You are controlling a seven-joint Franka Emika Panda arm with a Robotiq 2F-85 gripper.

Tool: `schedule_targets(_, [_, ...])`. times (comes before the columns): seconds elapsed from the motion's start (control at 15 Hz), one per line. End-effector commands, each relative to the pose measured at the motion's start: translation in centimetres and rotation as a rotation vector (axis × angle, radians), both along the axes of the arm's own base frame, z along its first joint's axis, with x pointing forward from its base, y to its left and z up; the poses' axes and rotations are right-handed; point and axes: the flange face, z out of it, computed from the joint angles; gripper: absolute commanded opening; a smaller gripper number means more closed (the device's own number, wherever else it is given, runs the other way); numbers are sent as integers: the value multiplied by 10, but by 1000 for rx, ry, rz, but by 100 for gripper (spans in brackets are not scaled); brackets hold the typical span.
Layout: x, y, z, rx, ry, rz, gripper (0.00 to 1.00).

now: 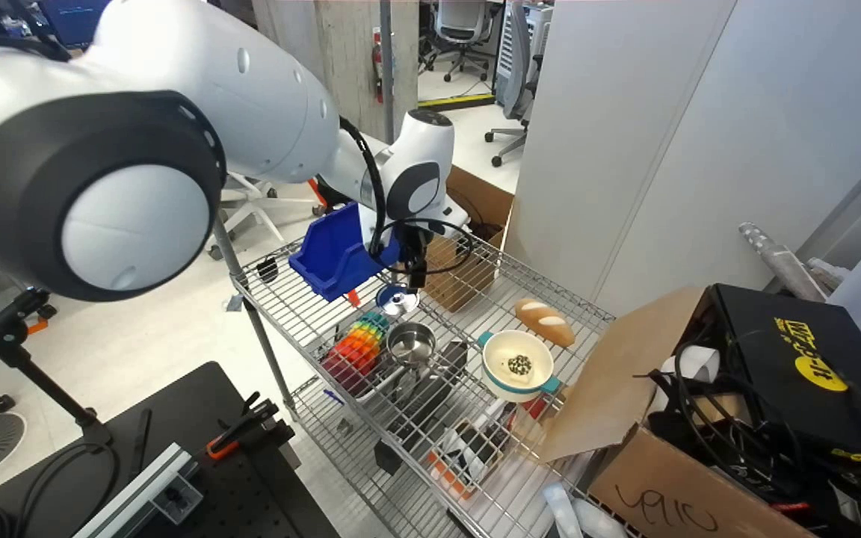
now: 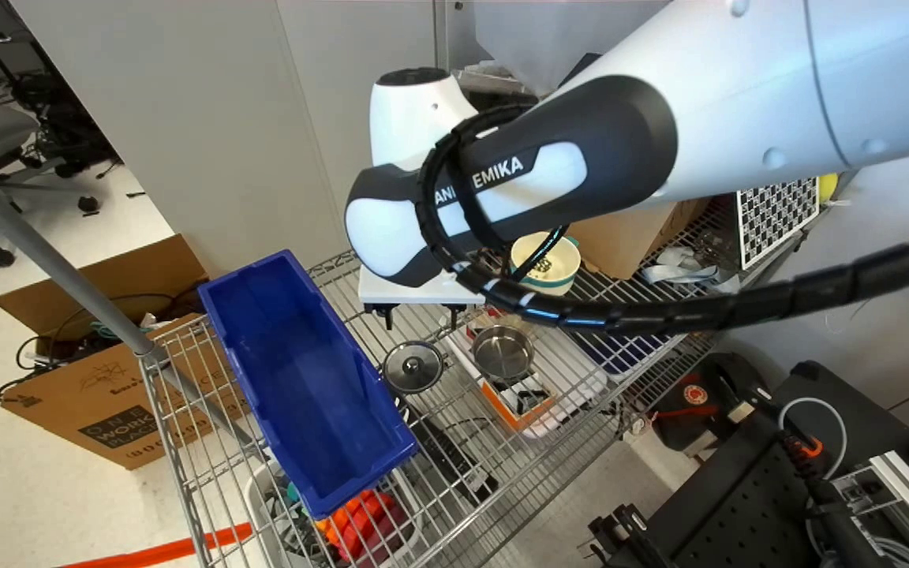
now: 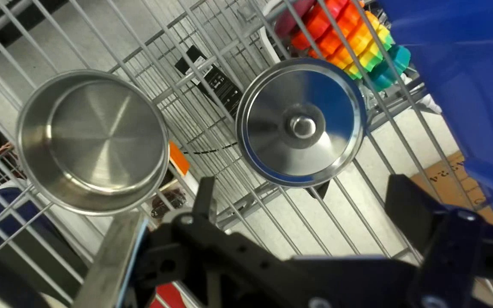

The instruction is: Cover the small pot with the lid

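The small pot point(image 3: 92, 141) is round, shiny and uncovered on the wire shelf, and shows in both exterior views point(image 1: 411, 344) point(image 2: 503, 353). Its flat handle point(image 3: 111, 261) runs partly behind the gripper in the wrist view. The lid point(image 3: 301, 160) is a round silvery disc with a centre knob. It lies flat on the shelf beside the pot, apart from it, and shows in both exterior views point(image 1: 399, 302) point(image 2: 413, 369). My gripper point(image 3: 301, 192) is open and empty, above the shelf close to the lid. It also shows in both exterior views point(image 1: 413, 280) point(image 2: 420, 314).
A blue bin point(image 2: 304, 386) stands on the shelf close to the lid, on the side away from the pot. A pale round dish with teal handles point(image 1: 518, 362) and a bread loaf point(image 1: 545, 323) are farther along. A cardboard box point(image 1: 699, 486) stands at the shelf's other end.
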Motion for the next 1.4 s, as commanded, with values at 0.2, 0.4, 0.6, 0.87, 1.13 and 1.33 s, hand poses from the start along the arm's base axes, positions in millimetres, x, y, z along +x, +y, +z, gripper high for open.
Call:
schedule_targets(0.2, [10, 12, -30, -9, 21, -18, 100])
schedule_targets(0.4, [7, 19, -40, -11, 31, -4, 100])
schedule_targets(0.6, [5, 25, -48, -15, 35, 6, 100])
schedule_targets(0.87, [3, 28, -57, -25, 40, 14, 100])
schedule_targets(1.13, [2, 29, -65, -39, 44, 16, 100])
schedule_targets(1.33, [0, 29, -71, -50, 54, 15, 74])
